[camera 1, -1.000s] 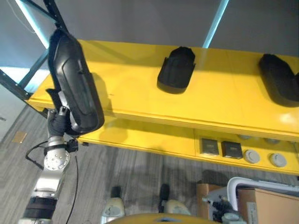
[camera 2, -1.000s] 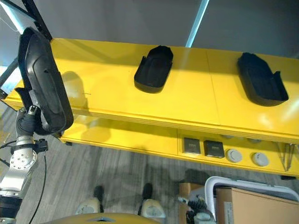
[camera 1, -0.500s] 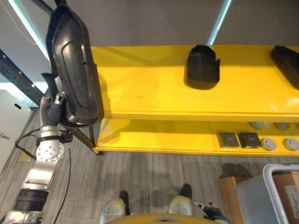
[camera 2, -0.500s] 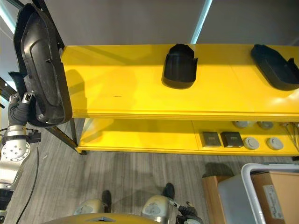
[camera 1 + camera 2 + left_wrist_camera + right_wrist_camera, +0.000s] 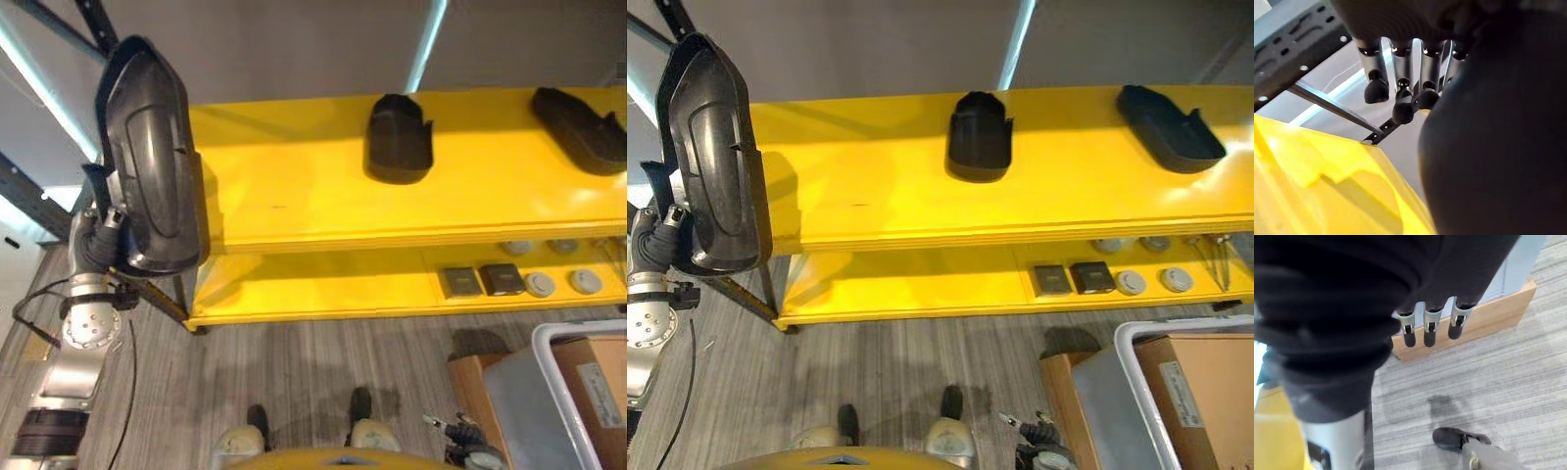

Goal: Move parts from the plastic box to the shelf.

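Note:
A long black moulded part point(image 5: 152, 157) stands upright at the left end of the yellow shelf point(image 5: 313, 201), held up in the air by my left hand point(image 5: 98, 230), which grips its lower edge from behind. In the left wrist view the fingers point(image 5: 1400, 98) lie alongside the part's dark body point(image 5: 1498, 147). Two more black parts lie on the top board, one in the middle point(image 5: 399, 139) and one at the far right point(image 5: 578, 122). My right hand point(image 5: 1431, 328) hangs over the floor with straight fingers and nothing in it.
A grey plastic box point(image 5: 534, 392) with a cardboard box point(image 5: 598, 377) in it stands at the lower right. The lower shelf board carries two dark square pieces point(image 5: 480, 280) and round discs point(image 5: 585, 281). A dark rack upright point(image 5: 98, 24) rises behind the held part.
The whole picture has shifted, so the camera has moved. The left hand still holds the black part upright by the shelf's left end, a little higher than before.

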